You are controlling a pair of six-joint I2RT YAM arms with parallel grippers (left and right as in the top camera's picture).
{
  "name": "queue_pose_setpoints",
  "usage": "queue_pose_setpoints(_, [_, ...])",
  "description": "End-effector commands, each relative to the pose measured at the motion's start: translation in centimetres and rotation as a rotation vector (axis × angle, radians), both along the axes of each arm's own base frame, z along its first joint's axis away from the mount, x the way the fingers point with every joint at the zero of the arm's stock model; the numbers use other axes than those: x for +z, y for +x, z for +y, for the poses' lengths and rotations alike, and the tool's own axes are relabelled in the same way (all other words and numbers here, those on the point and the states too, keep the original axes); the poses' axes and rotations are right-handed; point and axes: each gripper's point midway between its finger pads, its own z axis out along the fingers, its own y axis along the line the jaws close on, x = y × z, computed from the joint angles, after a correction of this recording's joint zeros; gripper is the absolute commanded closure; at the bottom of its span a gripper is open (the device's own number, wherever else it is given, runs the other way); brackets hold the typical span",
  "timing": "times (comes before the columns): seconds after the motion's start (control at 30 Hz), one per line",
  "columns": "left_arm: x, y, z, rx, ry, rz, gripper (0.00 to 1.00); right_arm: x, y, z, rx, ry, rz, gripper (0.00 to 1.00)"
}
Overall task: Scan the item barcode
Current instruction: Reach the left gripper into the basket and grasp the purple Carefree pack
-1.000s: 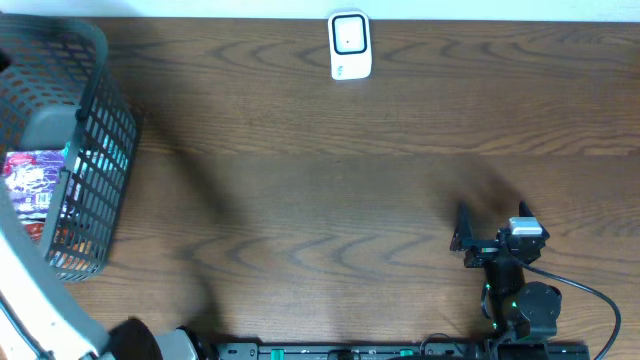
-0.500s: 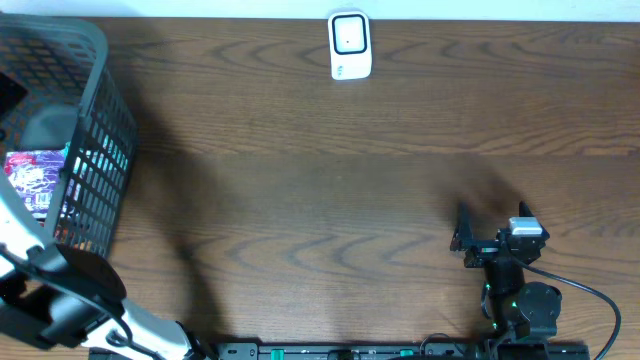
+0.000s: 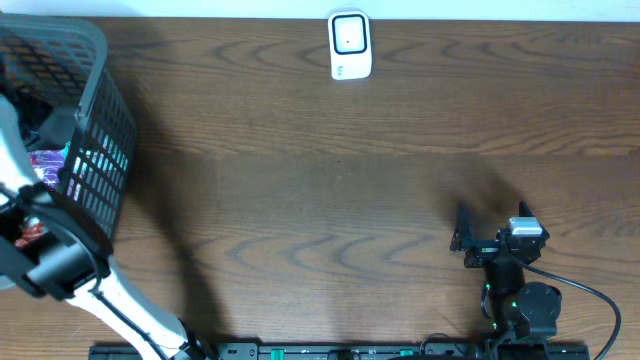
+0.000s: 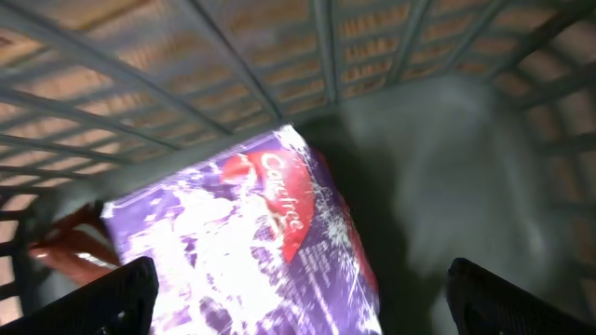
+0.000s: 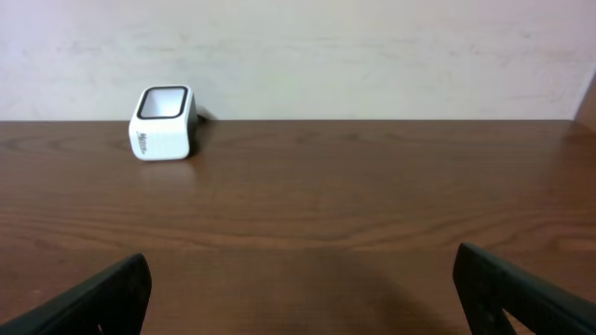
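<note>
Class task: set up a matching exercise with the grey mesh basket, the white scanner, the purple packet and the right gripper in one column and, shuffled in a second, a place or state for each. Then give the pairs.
1. dark grey plastic mesh basket
2. white box-shaped barcode scanner
3. shiny purple packet
4. right gripper

A. open, holding nothing
B. at the table's far edge
C. at the table's left end
D. inside the basket

Pairs: 1-C, 2-B, 3-D, 4-A
</note>
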Motion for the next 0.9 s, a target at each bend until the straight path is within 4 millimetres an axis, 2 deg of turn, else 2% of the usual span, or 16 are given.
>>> queue_pose_setpoints(0.0, [-2.6,0.1,0.5,0.029,0.009,0.062,0.02,0.0,0.0,-0.3,-0.011,0.007,-0.001,0.01])
queue_pose_setpoints(0.2, [-7.4,-0.1,0.2,0.023,-0.049,0.152,0.02,0.0,0.0,-0.3,-0.011,0.007,-0.001,0.01])
queue_pose_setpoints(0.37, [-9.2,-0.8,-0.3,0.022,-0.083,0.205,0.01,0.0,0.0,-0.3,-0.011,0.007,-0.001,0.01])
queue_pose_setpoints(0.43, [-9.2,-0.9,-0.3,0.021,-0.085,0.208,0.22,0.0,0.0,-0.3,-0.011,0.007,-0.001,0.01])
queue_pose_setpoints(0.5, [-9.2,-0.9,-0.3,0.017,-0.085,0.211,0.6,0.0,0.0,-0.3,-0.011,0.007,-0.001,0.01])
queue_pose_setpoints(0.6, [-9.2,-1.2,-0.5,-0.002,-0.093,0.231,0.91,0.0,0.0,-0.3,-0.011,0.007,-0.001,0.01])
queue_pose_setpoints(0.7, [-8.8,-1.5,-0.7,-0.003,-0.098,0.239,0.92,0.0,0.0,-0.3,-0.011,0.007,-0.001,0.01])
queue_pose_setpoints(0.77, [-7.7,-1.7,-0.9,-0.004,-0.096,0.229,0.93,0.0,0.0,-0.3,-0.011,0.007,-0.001,0.01])
queue_pose_setpoints(0.87, [-4.0,-1.3,-1.0,-0.008,-0.067,0.151,0.93,0.0,0.0,-0.3,-0.011,0.007,-0.001,0.01])
